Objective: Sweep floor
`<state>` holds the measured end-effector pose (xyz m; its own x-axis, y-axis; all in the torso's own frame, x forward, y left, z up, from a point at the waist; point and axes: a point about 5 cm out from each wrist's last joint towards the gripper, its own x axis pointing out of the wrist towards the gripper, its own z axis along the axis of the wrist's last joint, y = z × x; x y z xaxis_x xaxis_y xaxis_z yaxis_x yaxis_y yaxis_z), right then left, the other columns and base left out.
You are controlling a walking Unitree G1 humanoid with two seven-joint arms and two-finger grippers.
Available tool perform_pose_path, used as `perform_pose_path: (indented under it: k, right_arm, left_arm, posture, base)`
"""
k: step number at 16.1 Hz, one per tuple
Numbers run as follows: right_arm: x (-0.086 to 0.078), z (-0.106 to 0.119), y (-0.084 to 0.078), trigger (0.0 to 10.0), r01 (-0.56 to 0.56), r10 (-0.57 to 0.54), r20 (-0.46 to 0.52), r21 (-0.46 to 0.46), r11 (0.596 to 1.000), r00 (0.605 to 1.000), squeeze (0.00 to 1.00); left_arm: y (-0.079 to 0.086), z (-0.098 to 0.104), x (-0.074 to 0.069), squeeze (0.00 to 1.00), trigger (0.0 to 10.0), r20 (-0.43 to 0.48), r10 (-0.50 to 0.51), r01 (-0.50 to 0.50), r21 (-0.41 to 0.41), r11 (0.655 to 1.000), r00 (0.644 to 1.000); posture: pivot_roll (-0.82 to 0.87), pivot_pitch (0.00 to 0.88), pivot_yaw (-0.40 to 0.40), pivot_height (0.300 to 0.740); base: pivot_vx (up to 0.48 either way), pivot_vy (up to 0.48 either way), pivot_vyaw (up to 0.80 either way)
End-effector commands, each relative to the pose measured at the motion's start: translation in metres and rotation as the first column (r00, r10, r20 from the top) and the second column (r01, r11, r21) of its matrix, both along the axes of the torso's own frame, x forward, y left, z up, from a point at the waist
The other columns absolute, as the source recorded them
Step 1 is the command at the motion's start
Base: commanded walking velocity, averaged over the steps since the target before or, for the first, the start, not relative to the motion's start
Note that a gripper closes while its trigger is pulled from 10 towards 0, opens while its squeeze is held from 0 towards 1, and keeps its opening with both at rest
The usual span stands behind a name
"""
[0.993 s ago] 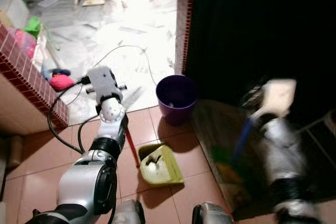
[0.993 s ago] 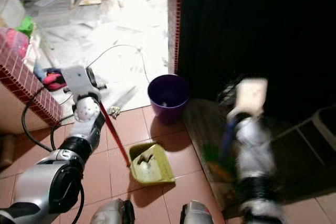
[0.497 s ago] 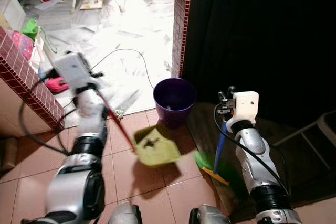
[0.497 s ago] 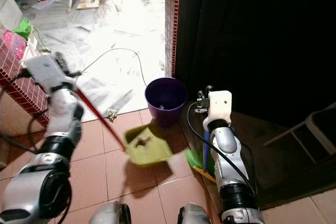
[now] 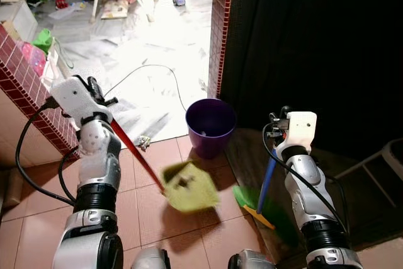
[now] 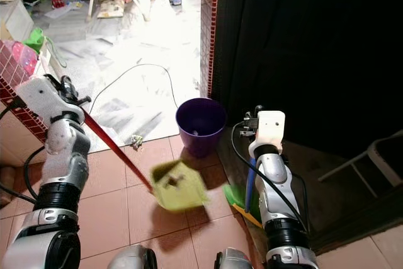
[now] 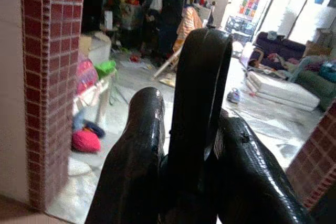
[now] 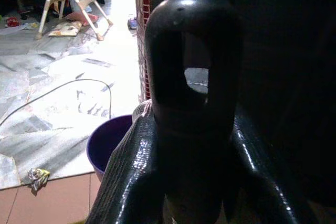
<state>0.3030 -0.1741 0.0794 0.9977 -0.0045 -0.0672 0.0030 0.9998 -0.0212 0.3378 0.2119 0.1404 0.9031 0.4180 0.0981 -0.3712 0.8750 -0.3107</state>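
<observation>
A yellow-green dustpan (image 5: 189, 186) hangs blurred just above the red tiles, short of the purple bin (image 5: 210, 124). Its red handle (image 5: 133, 152) runs up to my left gripper (image 7: 189, 145), which is shut on the handle's black loop end (image 7: 202, 77). My right gripper (image 8: 191, 145) is shut on the black loop top (image 8: 191, 72) of a broom. The broom's blue handle (image 5: 267, 177) slants down to green bristles (image 5: 249, 200) on the floor right of the dustpan. A crumpled wrapper (image 5: 144, 142) lies at the tile edge left of the bin.
A brick pillar (image 5: 217, 29) and a dark space stand behind the bin. A tall brick wall (image 5: 28, 86) edge stands on my left. A black cable (image 5: 151, 70) loops over the bright marble floor beyond. A white frame (image 5: 385, 155) sits at the far right.
The dustpan was resting on the tiles a second ago; my left arm has lifted it and drawn back to the left. My right arm with the broom has come to rest.
</observation>
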Motion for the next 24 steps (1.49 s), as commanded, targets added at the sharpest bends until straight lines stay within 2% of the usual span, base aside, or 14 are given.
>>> perform_pose_path:
  k: [1, 3, 4, 5, 7, 15, 19, 22, 24]
  right_arm:
    - [-0.01, -0.024, 0.008, 10.0, -0.037, 0.048, -0.097, 0.106, 0.994, 0.994, 0.0]
    - [-0.012, -0.025, 0.01, 10.0, -0.067, 0.074, -0.09, 0.082, 0.994, 0.993, 0.0]
    - [-0.013, -0.026, 0.011, 10.0, -0.07, 0.083, -0.096, 0.129, 0.989, 0.992, 0.0]
    - [-0.013, -0.025, 0.011, 10.0, -0.061, 0.072, -0.095, 0.113, 0.992, 0.993, 0.0]
    - [-0.01, -0.022, 0.013, 10.0, -0.058, 0.07, -0.085, 0.141, 0.988, 0.994, 0.0]
    - [-0.007, -0.02, 0.008, 10.0, -0.064, 0.075, -0.081, 0.13, 0.989, 0.994, 0.0]
    - [-0.005, -0.02, 0.008, 10.0, -0.063, 0.074, -0.081, 0.125, 0.99, 0.994, 0.0]
    - [-0.002, -0.017, 0.005, 10.0, -0.037, 0.045, -0.068, 0.12, 0.992, 0.997, 0.0]
    - [0.002, -0.015, 0.005, 10.0, -0.031, 0.039, -0.064, 0.12, 0.992, 0.997, 0.0]
  left_arm:
    - [0.004, 0.02, 0.0, 0.0, 10.0, 0.081, -0.012, 0.016, -0.038, 0.999, 0.997]
    - [0.009, 0.024, -0.002, 0.0, 10.0, 0.091, -0.003, 0.0, 0.036, 0.999, 0.996]
    - [0.009, 0.022, -0.002, 0.0, 10.0, 0.067, -0.004, 0.003, 0.022, 1.0, 0.998]
    - [0.005, 0.022, -0.004, 0.0, 10.0, 0.061, -0.025, 0.023, 0.031, 0.999, 0.998]
    - [0.001, 0.019, -0.005, 0.0, 10.0, 0.047, -0.053, 0.052, 0.026, 0.998, 0.997]
    - [-0.004, 0.02, -0.002, 0.0, 10.0, 0.029, -0.1, 0.1, 0.001, 0.995, 0.995]
    - [-0.007, 0.019, -0.002, 0.0, 10.0, 0.019, -0.129, 0.129, 0.022, 0.991, 0.991]
    - [-0.01, 0.021, 0.001, 0.0, 10.0, 0.023, -0.147, 0.147, -0.001, 0.989, 0.989]
    - [-0.011, 0.023, 0.003, 0.0, 10.0, 0.028, -0.149, 0.149, 0.005, 0.989, 0.988]
  posture:
    - [-0.12, 0.0, 0.07, 0.74]
    - [-0.12, 0.0, 0.068, 0.74]
    - [-0.12, 0.0, 0.071, 0.74]
    - [-0.12, 0.0, 0.073, 0.74]
    - [-0.13, 0.0, 0.076, 0.74]
    - [-0.13, 0.0, 0.075, 0.74]
    - [-0.14, 0.0, 0.082, 0.74]
    - [-0.14, 0.0, 0.082, 0.74]
    - [-0.14, 0.0, 0.088, 0.74]
  base:
    - [0.0, 0.0, 0.0]
    - [0.0, 0.0, 0.0]
    - [0.0, 0.0, 0.0]
    - [0.0, 0.0, 0.0]
    - [0.0, 0.0, 0.0]
    - [0.0, 0.47, 0.0]
    - [0.0, 0.48, 0.0]
    - [0.0, 0.48, 0.0]
    - [0.0, 0.48, -0.63]
